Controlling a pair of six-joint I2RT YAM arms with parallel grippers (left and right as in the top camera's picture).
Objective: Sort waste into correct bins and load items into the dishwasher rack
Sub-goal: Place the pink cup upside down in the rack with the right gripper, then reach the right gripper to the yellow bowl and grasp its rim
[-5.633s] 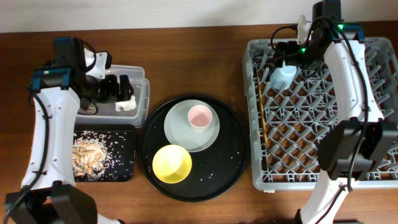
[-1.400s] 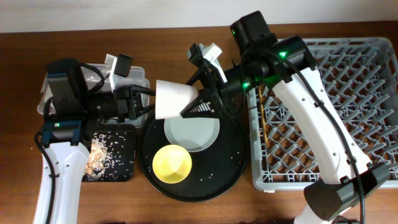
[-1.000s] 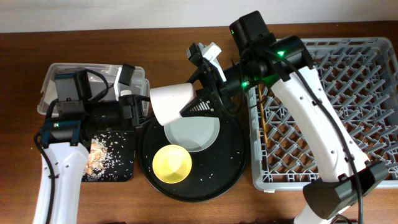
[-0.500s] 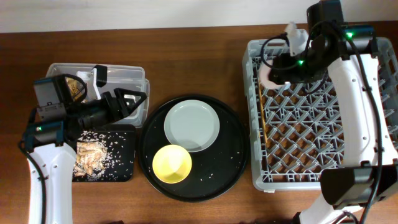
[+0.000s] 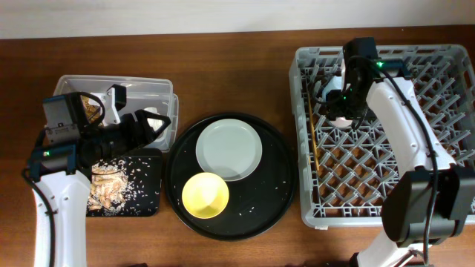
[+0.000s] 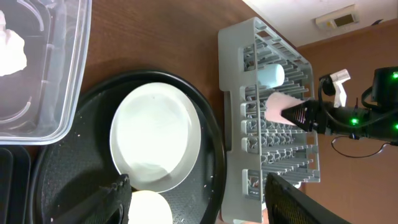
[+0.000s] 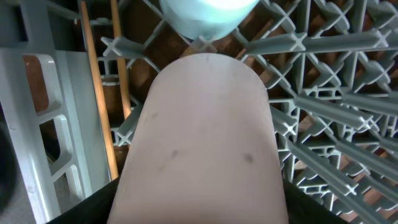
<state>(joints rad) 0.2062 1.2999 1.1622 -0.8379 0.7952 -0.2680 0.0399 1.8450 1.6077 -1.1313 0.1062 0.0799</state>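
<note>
We've got a large round black tray (image 5: 278, 200) low in the centre of the overhead frame, lying flat with a raised, slightly glossy rim. Under it the reddish-brown wooden table (image 5: 237, 67) fills the frame from the left edge to the right. Along the very top runs a pale strip of wall (image 5: 185, 15). In the left wrist view, the tray (image 6: 202, 190) curves through the lower left. In the top right corner a small pale fixture (image 6: 336, 20) sits on the wall (image 6: 286, 18). It's possibly a vent, but it's too small for us to tell.
</note>
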